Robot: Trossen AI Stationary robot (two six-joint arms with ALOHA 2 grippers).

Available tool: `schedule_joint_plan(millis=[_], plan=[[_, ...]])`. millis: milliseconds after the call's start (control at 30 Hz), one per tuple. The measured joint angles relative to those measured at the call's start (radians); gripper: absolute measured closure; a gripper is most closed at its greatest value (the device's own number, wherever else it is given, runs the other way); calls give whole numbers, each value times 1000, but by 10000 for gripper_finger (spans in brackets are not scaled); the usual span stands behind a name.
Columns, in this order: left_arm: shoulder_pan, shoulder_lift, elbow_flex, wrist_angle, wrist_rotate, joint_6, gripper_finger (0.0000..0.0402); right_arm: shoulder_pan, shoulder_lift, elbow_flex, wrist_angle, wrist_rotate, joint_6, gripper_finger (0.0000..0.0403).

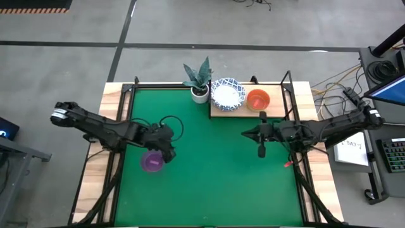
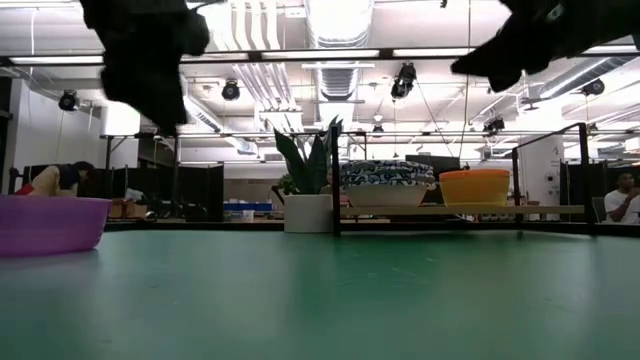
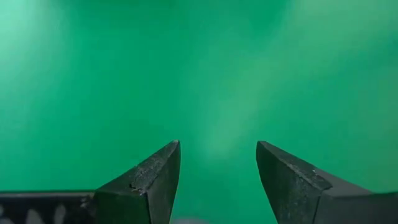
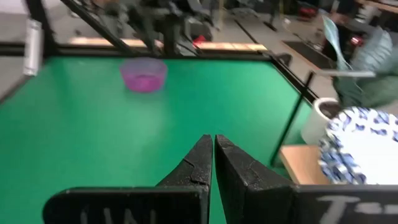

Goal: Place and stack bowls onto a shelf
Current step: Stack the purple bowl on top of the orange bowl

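Observation:
A purple bowl (image 1: 152, 162) (image 2: 48, 224) (image 4: 143, 74) sits base-down on the green mat, left of centre. On the pale wooden shelf (image 1: 279, 109) (image 2: 545, 210) at the far side rest blue-patterned white bowls (image 1: 228, 93) (image 2: 388, 174) (image 4: 357, 144), stacked, and an orange-red bowl (image 1: 258, 100) (image 2: 474, 187) beside them. My left gripper (image 1: 169, 149) (image 3: 217, 149) hangs open above the mat beside the purple bowl, with nothing between its fingers. My right gripper (image 1: 244, 134) (image 4: 213, 138) is shut and empty over the mat, near side of the shelf, pointing toward the table's left.
A white pot with a spiky green plant (image 1: 199, 88) (image 2: 309, 195) stands just left of the shelf. Black frame posts (image 2: 336, 180) hold the shelf above the table. The green mat (image 1: 215, 190) lies bare across its middle and near side.

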Motion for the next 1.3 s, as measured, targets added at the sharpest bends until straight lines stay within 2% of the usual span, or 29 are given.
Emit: schedule_joint_plan(millis=[67, 167, 267, 400, 900, 1133, 1300], plan=[[1, 52, 56, -122, 52, -132, 208, 0, -28, 0, 1, -34, -9, 394], [0, 135, 108, -263, 195, -265, 208, 0, -56, 0, 2, -99, -17, 394], [-4, 205, 126, -324, 317, -324, 208, 4, -65, 0, 2, -137, -17, 394], [-30, 267, 126, -334, 398, -360, 208, 13, -64, -2, -3, -143, -18, 394], [-70, 346, 114, -262, 392, -421, 208, 13, -61, -2, -5, -144, -25, 394], [-81, 404, 106, -230, 351, -410, 208, 13, -61, -2, -6, -144, -25, 394], [-94, 448, 105, -207, 345, -383, 231, 13, -61, -2, -5, -144, -25, 394]])
